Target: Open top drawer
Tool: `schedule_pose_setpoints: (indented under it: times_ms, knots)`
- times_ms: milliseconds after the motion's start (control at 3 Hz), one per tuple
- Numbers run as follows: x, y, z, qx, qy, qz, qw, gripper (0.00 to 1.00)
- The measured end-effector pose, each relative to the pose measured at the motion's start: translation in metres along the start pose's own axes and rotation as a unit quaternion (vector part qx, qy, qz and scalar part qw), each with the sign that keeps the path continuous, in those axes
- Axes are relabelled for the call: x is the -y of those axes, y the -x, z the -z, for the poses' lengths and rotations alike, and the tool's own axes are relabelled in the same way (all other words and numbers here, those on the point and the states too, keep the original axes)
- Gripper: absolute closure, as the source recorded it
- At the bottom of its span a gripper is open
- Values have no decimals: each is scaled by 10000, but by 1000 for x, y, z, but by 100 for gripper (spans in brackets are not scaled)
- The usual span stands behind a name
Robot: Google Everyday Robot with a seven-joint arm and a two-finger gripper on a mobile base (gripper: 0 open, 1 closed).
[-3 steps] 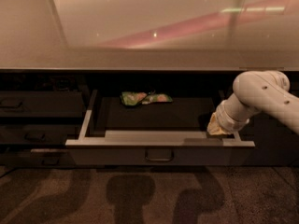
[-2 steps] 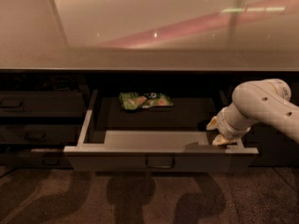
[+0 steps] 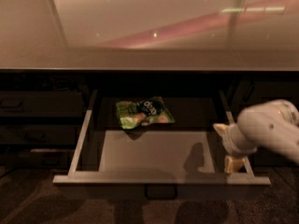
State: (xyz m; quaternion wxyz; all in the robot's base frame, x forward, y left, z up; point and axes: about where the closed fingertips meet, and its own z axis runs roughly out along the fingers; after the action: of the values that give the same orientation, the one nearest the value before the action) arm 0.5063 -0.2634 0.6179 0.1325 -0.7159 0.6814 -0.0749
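Below the pale counter (image 3: 140, 59) we see the top drawer (image 3: 154, 154) open, the gripper (image 3: 227, 146) at its right wall, fingers apart.

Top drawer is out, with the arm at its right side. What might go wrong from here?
1. The end effector sits low at the right side wall of the top drawer; lifting away carelessly might snag that wall or shove the drawer back in.
2. The drawer looks far extended, so more pulling may strain its stops.
3. A jolt might slide the green snack bag lying at the back.
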Motion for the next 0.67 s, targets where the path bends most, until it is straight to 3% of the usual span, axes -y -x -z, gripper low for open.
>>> schedule_pose_setpoints:
  times_ms: [333, 667]
  knots:
    - [-30, -15, -2, -468, -487, -120, 9976, 0]
    - [-42, -16, -2, -629, -527, -52, 9966, 0]
